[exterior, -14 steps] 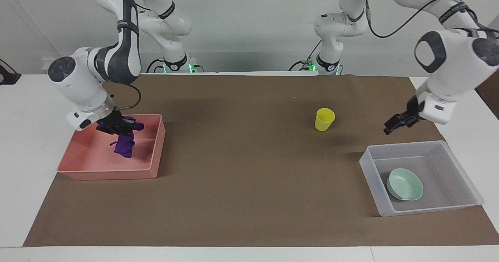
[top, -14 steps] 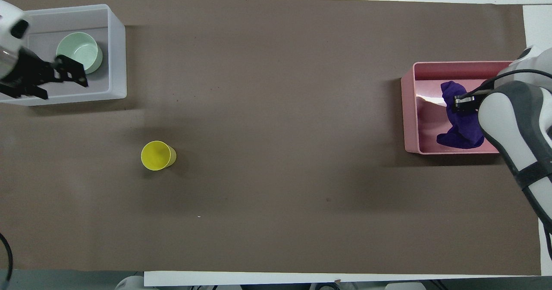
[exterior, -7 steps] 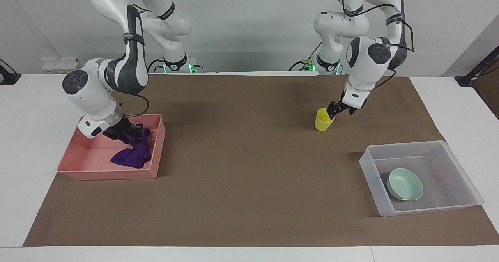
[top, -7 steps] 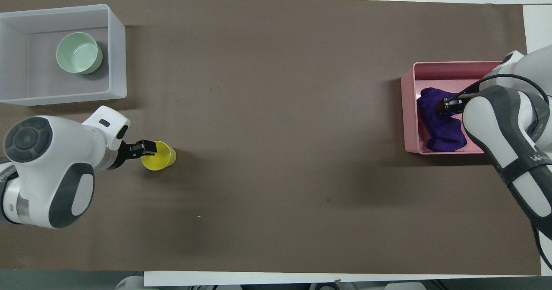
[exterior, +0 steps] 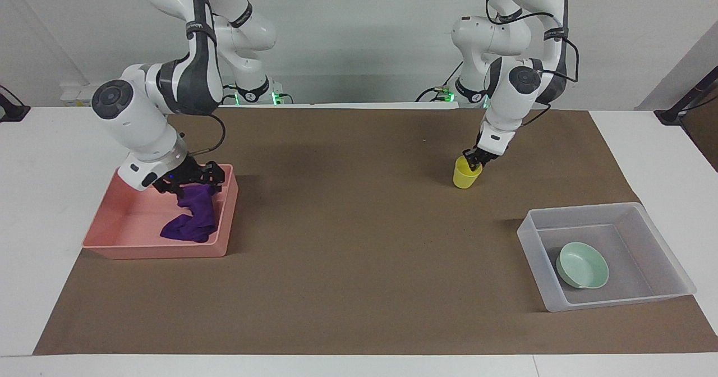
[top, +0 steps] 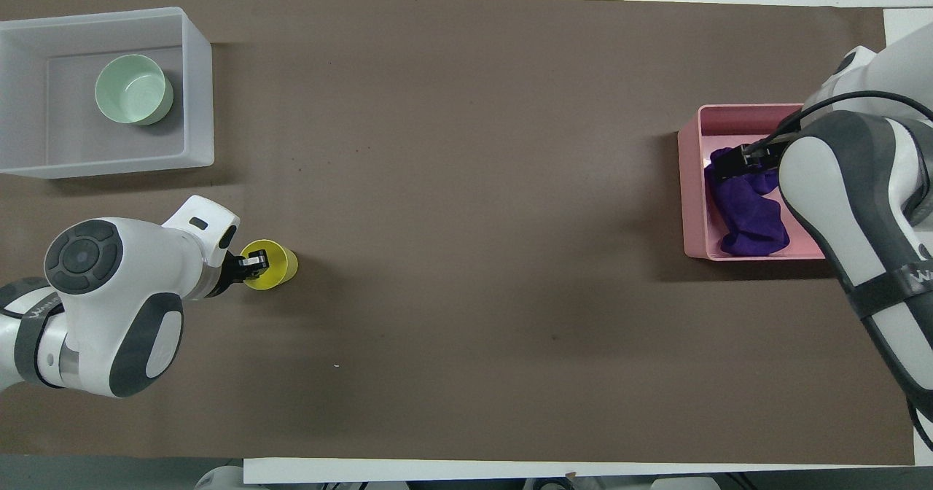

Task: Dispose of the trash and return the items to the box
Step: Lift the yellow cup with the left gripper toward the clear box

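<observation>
The purple cloth point(exterior: 193, 220) lies in the pink tray point(exterior: 129, 225) at the right arm's end; it also shows in the overhead view point(top: 751, 213). My right gripper point(exterior: 190, 182) hangs open just over the cloth's top fold, inside the tray point(top: 692, 184). The yellow cup point(exterior: 465, 179) stands upright on the brown mat, nearer to the robots than the clear box point(exterior: 662, 242). My left gripper point(exterior: 474, 162) is closing on the cup's rim point(top: 275, 267), one finger inside and one outside. The mint bowl point(exterior: 582, 265) sits in the box point(top: 197, 96).
A brown mat point(exterior: 348, 242) covers the table between the tray and the box. White table shows around its edges. Both arms' elbows stand high over their own ends of the table.
The right gripper let the cloth drop into the pink tray and rose slightly. The left gripper swung from over the box to the yellow cup and lowered onto its rim.
</observation>
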### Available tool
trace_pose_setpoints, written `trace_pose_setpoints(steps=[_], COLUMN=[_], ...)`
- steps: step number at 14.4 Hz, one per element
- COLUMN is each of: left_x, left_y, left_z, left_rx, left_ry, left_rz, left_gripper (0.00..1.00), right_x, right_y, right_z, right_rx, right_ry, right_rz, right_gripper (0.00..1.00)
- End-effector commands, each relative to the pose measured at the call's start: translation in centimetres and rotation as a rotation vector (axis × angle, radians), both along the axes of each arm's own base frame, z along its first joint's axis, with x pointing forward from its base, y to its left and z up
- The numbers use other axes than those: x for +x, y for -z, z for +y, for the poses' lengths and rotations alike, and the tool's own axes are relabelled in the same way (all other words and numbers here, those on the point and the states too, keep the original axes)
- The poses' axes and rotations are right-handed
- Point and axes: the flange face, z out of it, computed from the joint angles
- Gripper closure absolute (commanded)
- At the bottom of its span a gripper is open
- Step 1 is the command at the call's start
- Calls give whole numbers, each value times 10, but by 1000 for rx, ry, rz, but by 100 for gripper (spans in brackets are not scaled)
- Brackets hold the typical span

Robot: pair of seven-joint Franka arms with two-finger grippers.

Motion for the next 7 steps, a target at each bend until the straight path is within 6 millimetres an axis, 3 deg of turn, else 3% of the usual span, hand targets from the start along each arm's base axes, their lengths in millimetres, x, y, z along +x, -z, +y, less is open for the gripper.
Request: trace_pose_setpoints(steps=[1, 4, 5, 7], left_x=[11, 13, 21, 50], left_y=[-2, -6, -22, -81], left_z=[1, 0, -1, 7], left_rx=[10, 9, 6, 8], left_ry=[-7, -7, -10, -18], left_rz=[-19, -22, -30, -18], left_gripper=[100, 100, 100, 100], right_x=[1, -20, -27, -39], right_y=[-44, -86, -97, -110], right_z=[-1, -3, -3, 0], right_rx=[0, -5, -4, -6], right_ry=[15, 14, 13, 21], right_rz=[37, 42, 39, 43], right_gripper=[1, 1, 1, 1])
